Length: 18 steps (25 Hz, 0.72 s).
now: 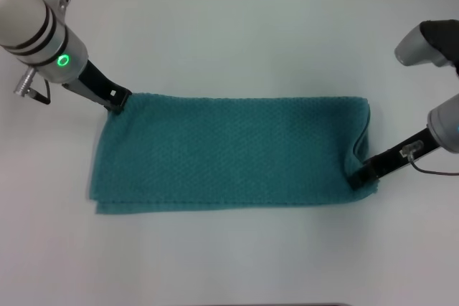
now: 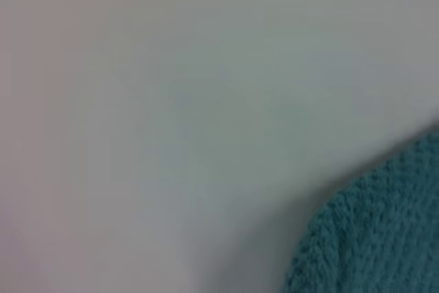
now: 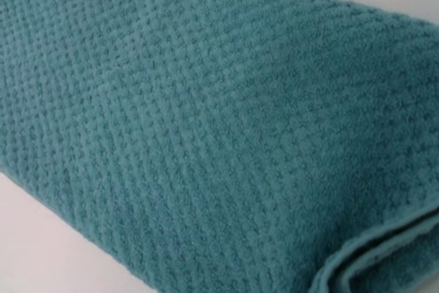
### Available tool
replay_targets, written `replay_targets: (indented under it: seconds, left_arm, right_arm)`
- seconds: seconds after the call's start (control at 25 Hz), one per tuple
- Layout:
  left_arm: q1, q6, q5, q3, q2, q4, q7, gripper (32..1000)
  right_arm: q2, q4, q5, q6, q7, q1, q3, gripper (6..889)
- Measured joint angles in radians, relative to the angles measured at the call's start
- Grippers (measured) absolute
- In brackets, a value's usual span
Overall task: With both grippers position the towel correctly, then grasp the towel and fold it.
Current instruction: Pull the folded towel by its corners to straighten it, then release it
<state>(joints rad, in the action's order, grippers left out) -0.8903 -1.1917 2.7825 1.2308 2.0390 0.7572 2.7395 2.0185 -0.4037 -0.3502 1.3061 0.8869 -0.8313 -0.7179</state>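
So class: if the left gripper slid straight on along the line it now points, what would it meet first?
Most likely the towel: the left gripper already sits at its far left corner, pointing almost straight down.

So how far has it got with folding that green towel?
Partly there, by the look of it. Done: the towel lies flat on the white table as a long strip, already doubled, with layered edges showing. In hand: the left end effector sits at its far left corner, the right end effector at its near right corner. Left: probably a further fold.
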Motion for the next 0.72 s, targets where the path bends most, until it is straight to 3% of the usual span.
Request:
replay_targets:
  seconds: [0.24, 0.32, 0.56, 0.72]
  left_arm:
    - [0.010, -0.040, -0.001, -0.003, 0.0012, 0.037, -0.002, 101]
    - [0.014, -0.058, -0.002, -0.007, 0.0012, 0.050, -0.002, 102]
    - [0.033, -0.116, -0.003, -0.008, 0.0013, 0.118, 0.005, 333]
    - [0.055, -0.158, -0.003, -0.008, 0.0019, 0.185, 0.006, 497]
  right_arm:
    - [-0.004, -0.015, -0.020, 0.018, 0.001, 0.002, 0.004, 158]
    - [-0.004, -0.045, -0.027, 0.037, 0.002, 0.011, 0.004, 401]
    - [-0.005, -0.129, -0.040, 0.089, -0.005, 0.035, 0.005, 643]
    - [-0.011, -0.133, -0.040, 0.090, -0.011, 0.036, 0.011, 716]
